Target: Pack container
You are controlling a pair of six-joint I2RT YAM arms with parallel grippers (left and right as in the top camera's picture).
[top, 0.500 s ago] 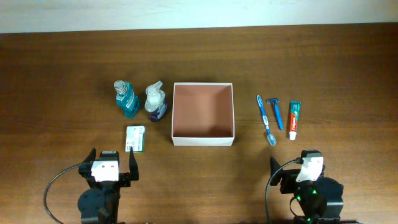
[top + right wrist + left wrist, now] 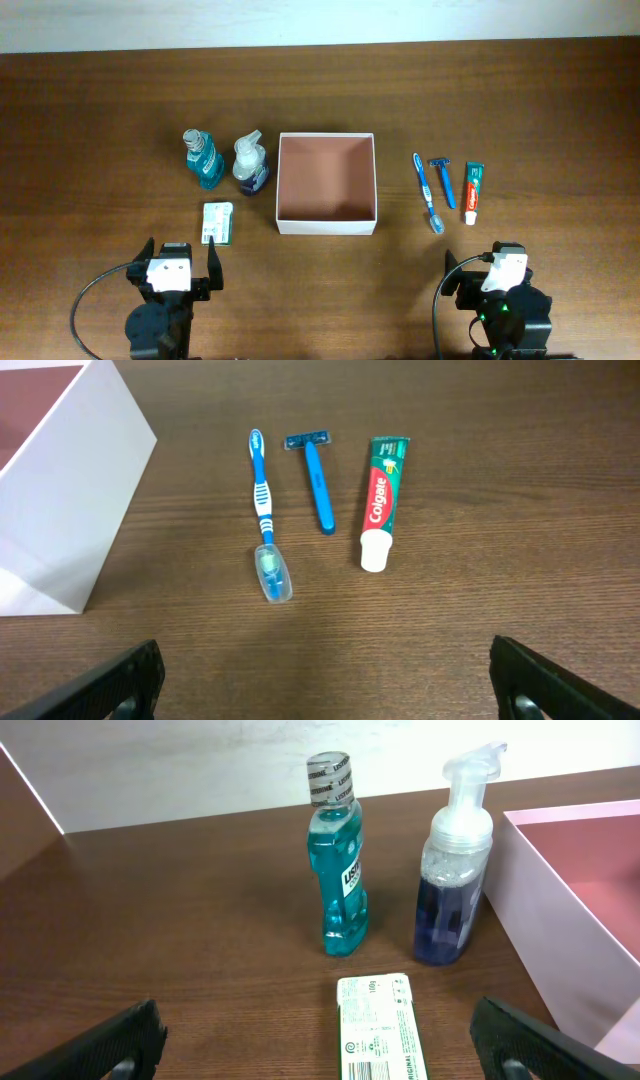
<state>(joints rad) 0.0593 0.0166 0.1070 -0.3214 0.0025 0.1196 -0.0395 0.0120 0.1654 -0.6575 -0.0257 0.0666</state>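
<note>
While the left end effector (image 2: 181, 250) and right end effector (image 2: 325, 685) sit at the near edge, the square white-walled, pink-lined container (image 2: 327, 226) lies mid-surface.
Both finger pairs stand wide apart over the brown wooden surface (image 2: 100, 120).

L gripper (image 2: 180, 260) & R gripper (image 2: 488, 275) — both jaws wide open, arms folded low, facing fwd.

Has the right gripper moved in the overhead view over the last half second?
Yes. The right gripper has shifted slightly to the right, away from the toothbrush, which has stayed put.
</note>
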